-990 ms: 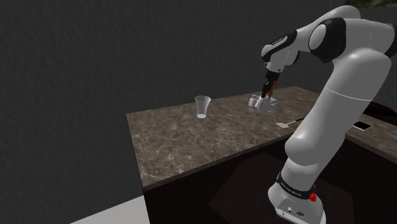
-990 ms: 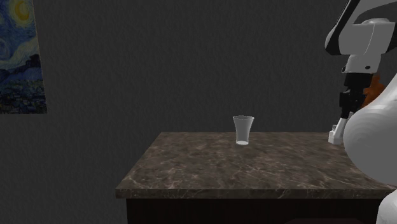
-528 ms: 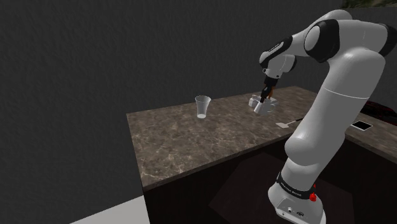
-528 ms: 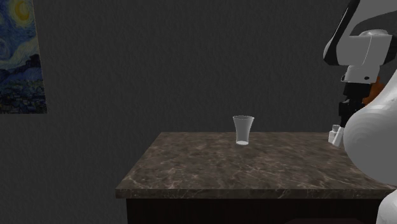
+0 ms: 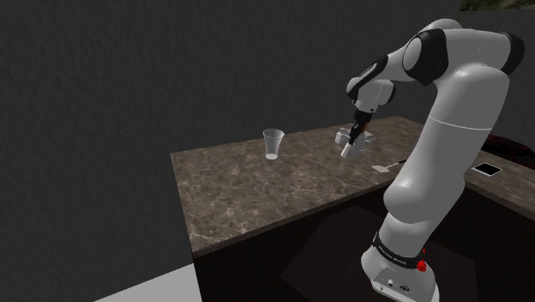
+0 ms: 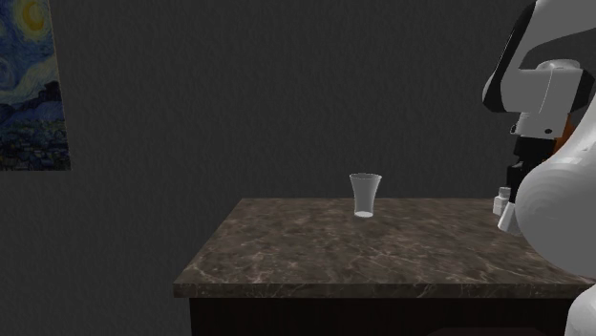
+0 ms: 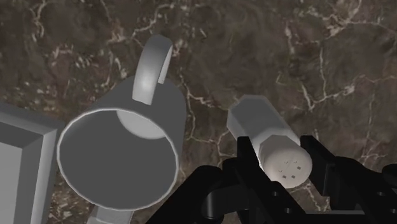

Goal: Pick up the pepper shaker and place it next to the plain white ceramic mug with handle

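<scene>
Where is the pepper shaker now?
The pepper shaker is clasped in the gripper beside the white mug, toward the countertop's right end in the shoulder view.

One shaker (image 7: 270,143), one mug (image 7: 121,153) with one handle, one clear glass (image 5: 273,143), and one grey box (image 7: 19,159), partly cut off at the edge. One marbled surface (image 5: 257,189). One painting (image 6: 33,86) on the wall. One white arm (image 5: 454,129), two black fingers (image 7: 247,159).

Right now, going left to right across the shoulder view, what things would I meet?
Clear cup → pepper shaker in the gripper → small white spoon-like thing → flat black slab.
</scene>
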Robot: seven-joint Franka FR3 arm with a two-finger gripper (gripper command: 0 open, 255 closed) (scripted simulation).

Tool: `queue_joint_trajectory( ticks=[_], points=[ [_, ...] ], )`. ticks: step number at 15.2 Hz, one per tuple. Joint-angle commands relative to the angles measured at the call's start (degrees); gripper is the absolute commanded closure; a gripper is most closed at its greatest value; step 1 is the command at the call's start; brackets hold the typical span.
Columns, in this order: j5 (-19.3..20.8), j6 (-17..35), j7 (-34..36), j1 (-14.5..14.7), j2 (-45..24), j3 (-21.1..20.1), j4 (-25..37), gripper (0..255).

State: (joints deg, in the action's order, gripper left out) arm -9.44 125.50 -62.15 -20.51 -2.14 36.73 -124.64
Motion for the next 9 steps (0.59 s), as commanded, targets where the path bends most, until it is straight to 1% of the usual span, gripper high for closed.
queue_joint_trajectory(
  ticks=[1,5,6,9],
  points=[
    [0.0,0.1,0.0,0.0,0.0,0.0,-0.1,255],
    [0.0,0.1,0.0,0.0,0.0,0.0,-0.1,255],
    [0.0,0.1,0.0,0.0,0.0,0.0,-0.1,0],
    [0.0,0.1,0.0,0.0,0.0,0.0,-0.1,0]
  ],
)
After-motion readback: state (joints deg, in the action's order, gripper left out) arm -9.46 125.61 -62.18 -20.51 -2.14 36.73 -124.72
